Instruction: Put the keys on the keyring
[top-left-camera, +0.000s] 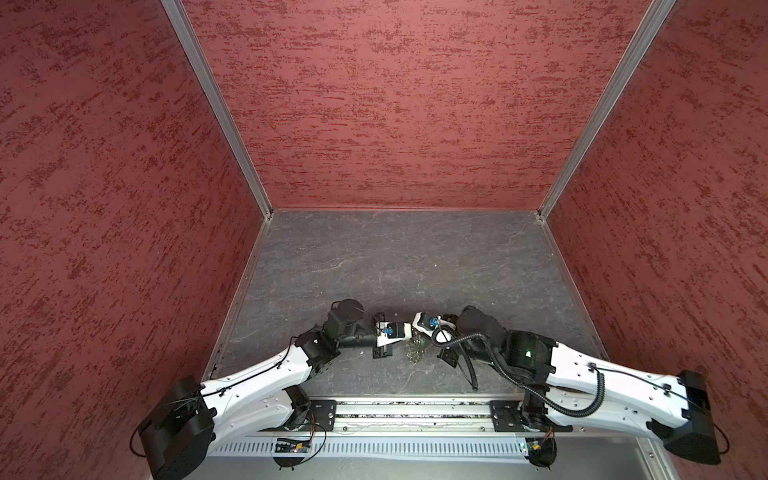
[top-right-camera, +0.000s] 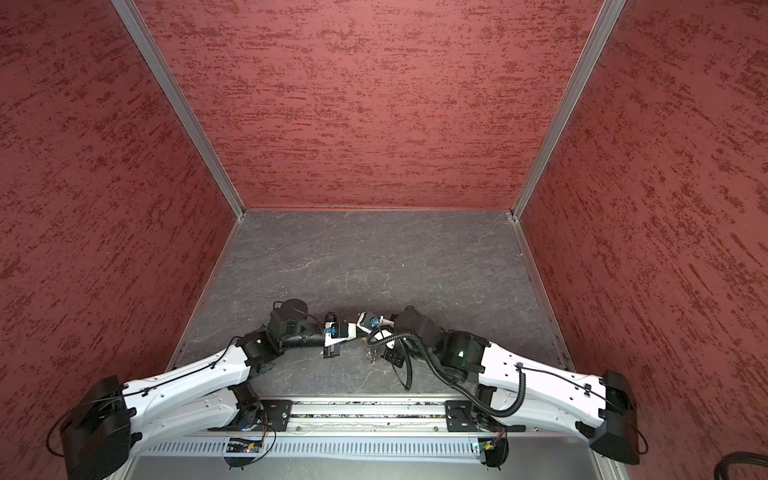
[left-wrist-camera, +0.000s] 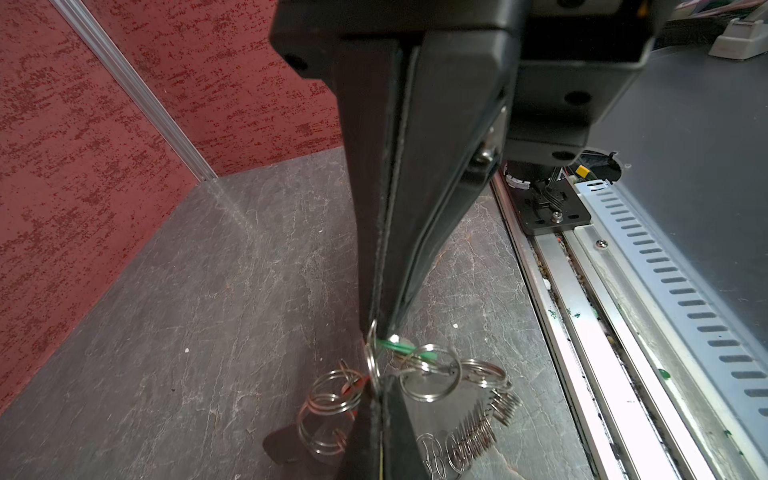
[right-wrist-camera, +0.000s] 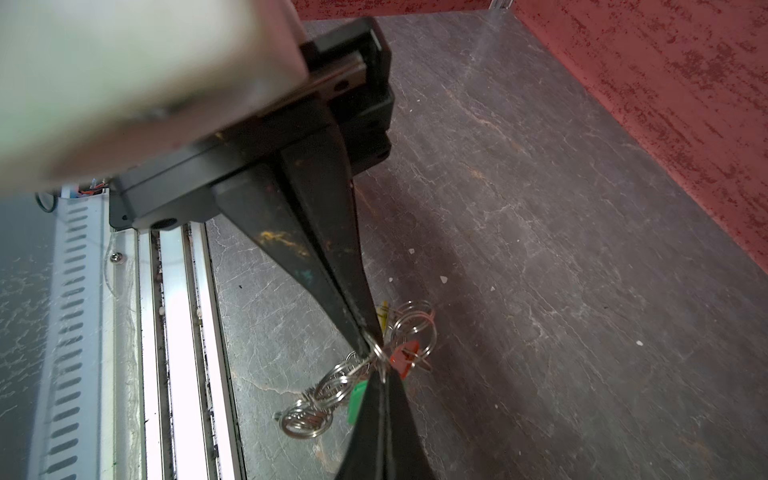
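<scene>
The keyring, a chain of small silver rings, hangs just above the grey floor near its front edge; in both top views it shows as a small shiny cluster. My left gripper and right gripper meet tip to tip, each shut on the same ring. In the right wrist view the right gripper and left gripper pinch that ring. A green key, a red key and a yellow key hang among the rings; I cannot tell whether they are threaded.
Red textured walls close in the grey slate floor on three sides. A metal rail runs along the front edge close to the grippers. The right arm's black corrugated cable loops beside its wrist.
</scene>
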